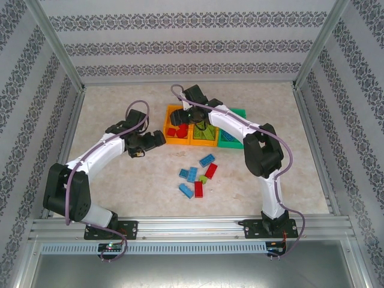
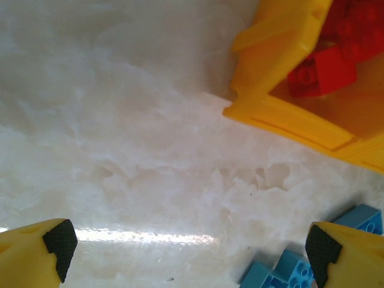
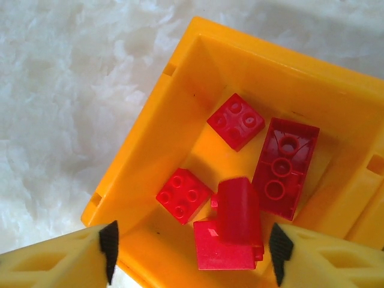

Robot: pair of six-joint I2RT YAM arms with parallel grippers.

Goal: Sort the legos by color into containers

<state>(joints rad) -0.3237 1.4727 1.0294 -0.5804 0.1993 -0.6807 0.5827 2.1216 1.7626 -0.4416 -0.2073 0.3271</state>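
Right wrist view looks straight down into the orange bin (image 3: 144, 150) at the left end of the row, where four red legos (image 3: 236, 122) lie on its floor directly under the right gripper (image 3: 193, 259), its jaws wide apart with nothing between them. Seen from above, the three containers (image 1: 240, 113) sit mid-bench toward the far edge, and the loose bricks (image 1: 192, 174) in blue, red and green lie scattered between that row and the near edge. The left gripper (image 2: 189, 255) hangs over bare bench just off the orange bin's corner, spread wide and empty, with blue bricks (image 2: 282, 271) just beside one fingertip (image 2: 324, 264).
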